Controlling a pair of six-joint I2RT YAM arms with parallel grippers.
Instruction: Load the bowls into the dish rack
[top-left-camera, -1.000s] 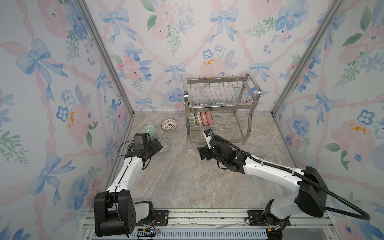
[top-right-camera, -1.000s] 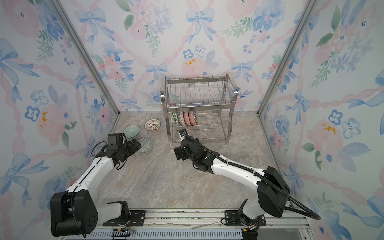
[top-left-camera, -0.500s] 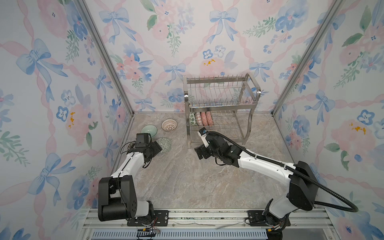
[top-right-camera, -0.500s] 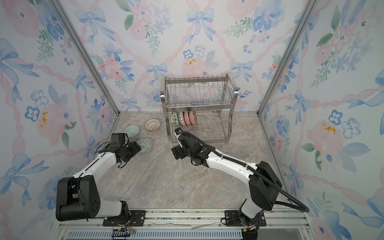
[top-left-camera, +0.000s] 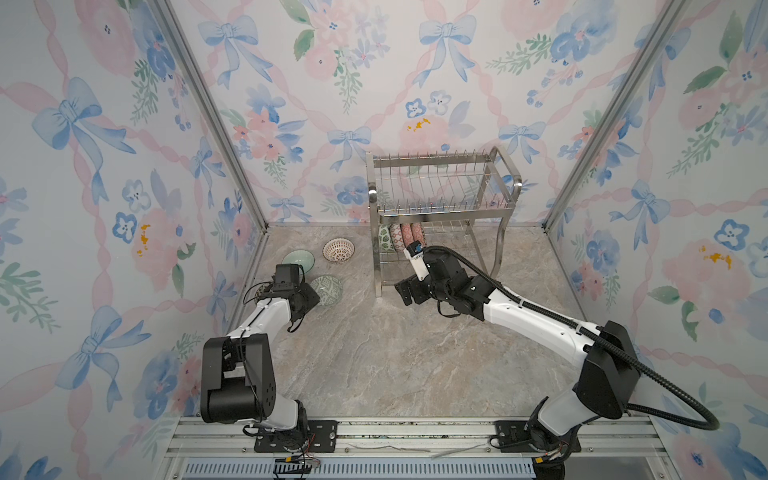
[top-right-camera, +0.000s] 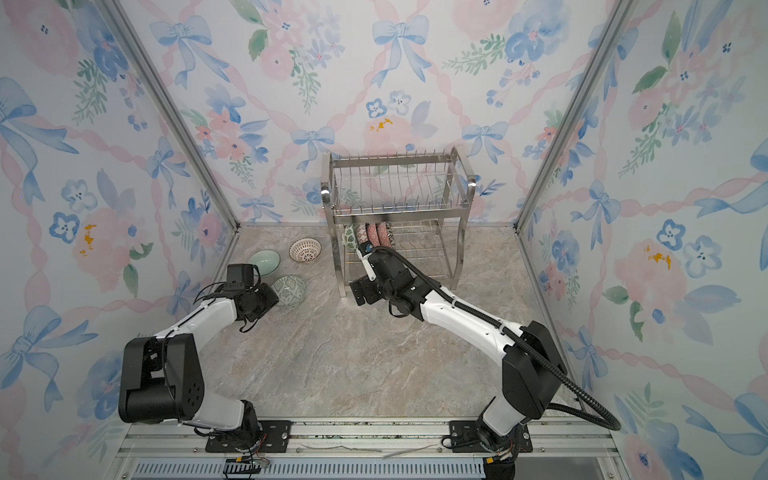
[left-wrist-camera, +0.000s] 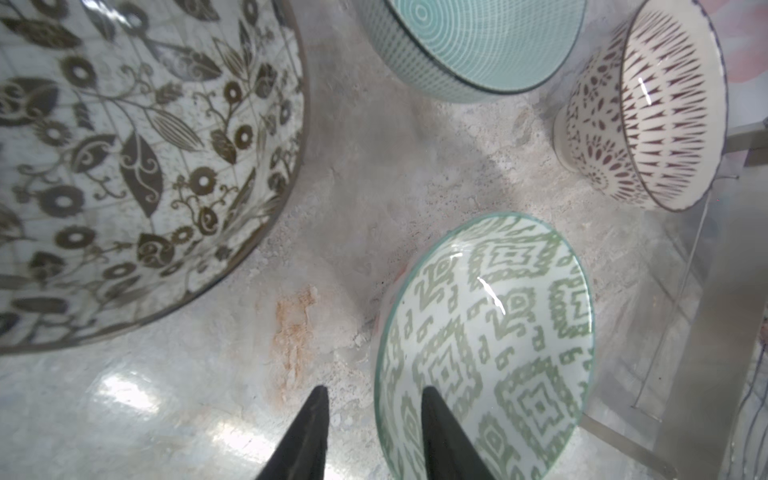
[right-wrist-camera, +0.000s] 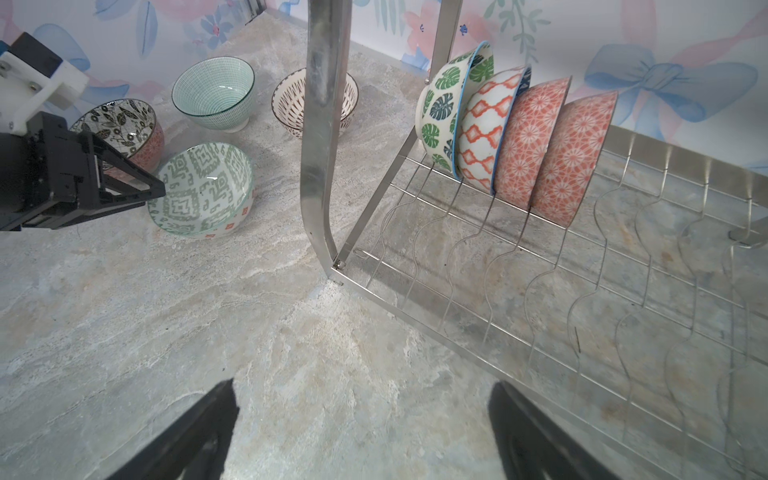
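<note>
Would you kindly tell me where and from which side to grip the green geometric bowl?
Probably the rim of the green geometric bowl nearest the left gripper, from above: it sits mouth-up, so one finger fits inside, one outside.

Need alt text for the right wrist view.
Four patterned bowls stand on edge in the rack's lower tier. Four more sit on the table beside it, with the left end effector at the green geometric bowl's rim. The right end effector is open and empty.
</note>
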